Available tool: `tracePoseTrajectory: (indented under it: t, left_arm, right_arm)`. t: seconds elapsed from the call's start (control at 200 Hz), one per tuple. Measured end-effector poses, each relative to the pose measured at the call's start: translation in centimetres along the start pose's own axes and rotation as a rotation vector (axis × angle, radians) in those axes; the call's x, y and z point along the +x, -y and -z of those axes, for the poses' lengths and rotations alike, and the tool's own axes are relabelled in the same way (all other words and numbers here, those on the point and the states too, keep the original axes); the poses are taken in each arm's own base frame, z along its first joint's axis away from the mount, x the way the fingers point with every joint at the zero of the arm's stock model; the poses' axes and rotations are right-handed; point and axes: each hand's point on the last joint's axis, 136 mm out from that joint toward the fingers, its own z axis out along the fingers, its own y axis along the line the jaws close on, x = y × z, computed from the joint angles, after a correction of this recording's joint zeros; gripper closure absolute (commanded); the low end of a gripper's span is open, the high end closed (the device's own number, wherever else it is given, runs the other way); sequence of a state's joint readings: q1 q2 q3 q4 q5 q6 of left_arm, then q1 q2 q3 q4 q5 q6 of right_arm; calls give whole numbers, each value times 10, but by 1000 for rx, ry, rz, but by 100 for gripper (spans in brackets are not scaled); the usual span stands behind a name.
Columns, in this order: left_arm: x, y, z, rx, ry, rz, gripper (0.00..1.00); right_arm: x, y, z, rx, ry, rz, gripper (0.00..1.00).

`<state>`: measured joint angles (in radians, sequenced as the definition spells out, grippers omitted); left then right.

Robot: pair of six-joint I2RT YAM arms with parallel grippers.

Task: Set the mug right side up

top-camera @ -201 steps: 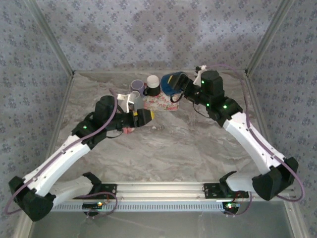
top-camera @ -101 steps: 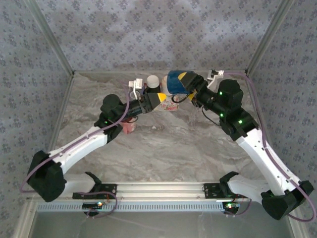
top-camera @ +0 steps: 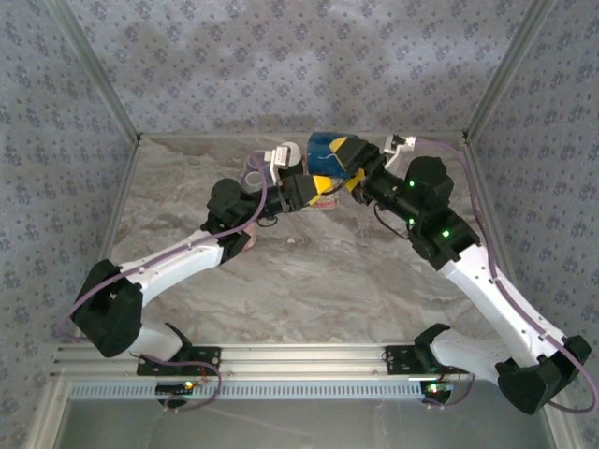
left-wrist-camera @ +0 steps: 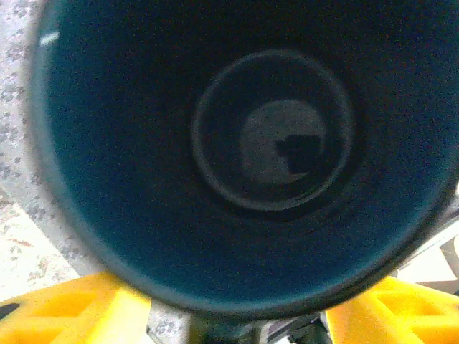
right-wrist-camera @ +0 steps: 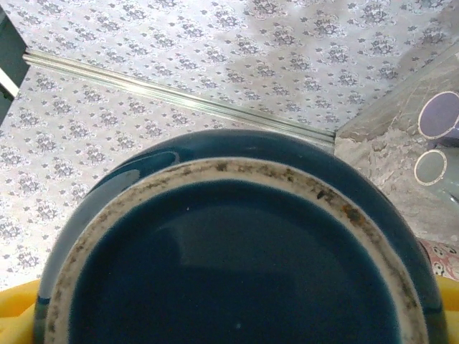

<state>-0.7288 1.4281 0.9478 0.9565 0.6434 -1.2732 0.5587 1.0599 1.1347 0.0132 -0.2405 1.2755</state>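
Logged dark-blue glazed ceramic mug lying roughly horizontal between the two pincers, apparently clear of the grey marbled table top. Found right pincer spread wide yet clamped across the mug's body, unglazed foot ring facing its wrist camera, yellow fingers at either flank. Found left pincer about half spread, its yellow fingers straddling the handle, mouth of the mug directly ahead. Could not tell whether touching the glaze or just short of it.

Judged chief hazard a drop at hand-over; likely cause, early release on the right before a firm hold on the left. Rated slick glaze and a curved wall as poor seats for hard fingers; expected slip or rotation under an off-centre squeeze. Feared opposing pulls from both pincers, enough to twist the mug free. Noted small lilac-rimmed cups off to the side of right pincer and lower; marked a knock during the turn as possible.
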Motion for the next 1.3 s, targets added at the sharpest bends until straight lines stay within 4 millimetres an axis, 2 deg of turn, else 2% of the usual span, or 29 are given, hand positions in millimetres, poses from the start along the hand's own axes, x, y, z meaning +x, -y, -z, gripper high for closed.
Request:
tracePoseTrajectory:
  t: [0.13,0.385,0.475,0.555,0.63,0.705,0.824,1.104,1.199,1.299]
  left_arm:
    - [0,2,-1,15,-2,4,59]
    - [-2,8,-1,50,4,6,100]
    - [-2,11,-1,61,6,3,100]
    - [-2,11,-1,61,4,3,100]
    - [-1,10,-1,57,0,4,100]
    - [1,8,-1,48,-8,2,100]
    - [7,2,1,1,-28,-6,100]
    - [18,-7,23,-203,-58,-71,100]
    - [16,-18,36,-346,-41,-100,100]
    - [12,-37,46,-580,-38,-160,100]
  right_arm:
    - [2,3,-3,-18,7,-18,42]
    - [3,-16,-2,-92,2,-22,42]
    - [4,-18,-2,-103,2,-21,42]
    - [4,-17,-1,-104,2,-21,37]
    - [5,-16,-1,-102,-2,-20,22]
    - [6,-14,2,-91,-4,-11,0]
    - [8,-1,10,-30,-4,36,0]
    - [1,38,56,80,56,103,0]
    - [4,54,67,119,54,131,0]
    - [9,67,79,180,27,183,0]
